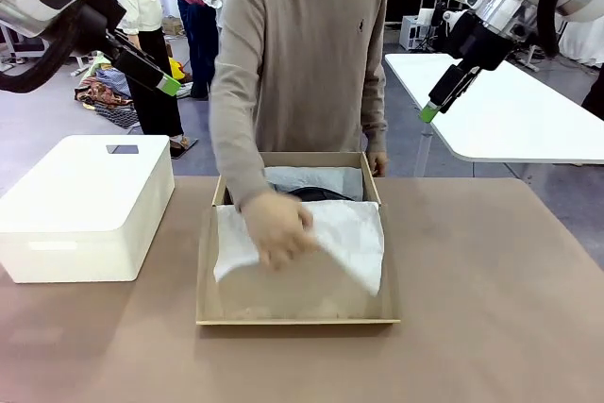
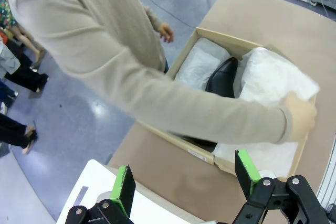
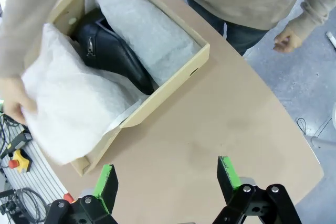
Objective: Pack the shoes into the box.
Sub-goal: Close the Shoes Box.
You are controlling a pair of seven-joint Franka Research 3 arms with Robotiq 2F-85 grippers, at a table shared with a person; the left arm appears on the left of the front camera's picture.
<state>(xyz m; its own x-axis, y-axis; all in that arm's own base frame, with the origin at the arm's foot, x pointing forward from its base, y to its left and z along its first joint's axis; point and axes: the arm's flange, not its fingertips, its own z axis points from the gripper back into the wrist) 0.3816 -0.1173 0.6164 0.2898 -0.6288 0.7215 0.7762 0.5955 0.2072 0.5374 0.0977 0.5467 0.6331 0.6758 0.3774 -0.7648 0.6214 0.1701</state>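
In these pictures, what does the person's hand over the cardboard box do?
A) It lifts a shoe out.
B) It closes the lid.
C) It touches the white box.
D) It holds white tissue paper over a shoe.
D: the hand lies on the white tissue paper inside the box, and a black shoe shows partly covered beneath it.

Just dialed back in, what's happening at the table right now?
A person's hand is drawing the white tissue paper over a black shoe lying in the cardboard box on the table. Part of the shoe shows between the sheets. The left gripper and the right gripper hang open and empty above the table, touching nothing. A white box sits on the robot's left of the cardboard one.
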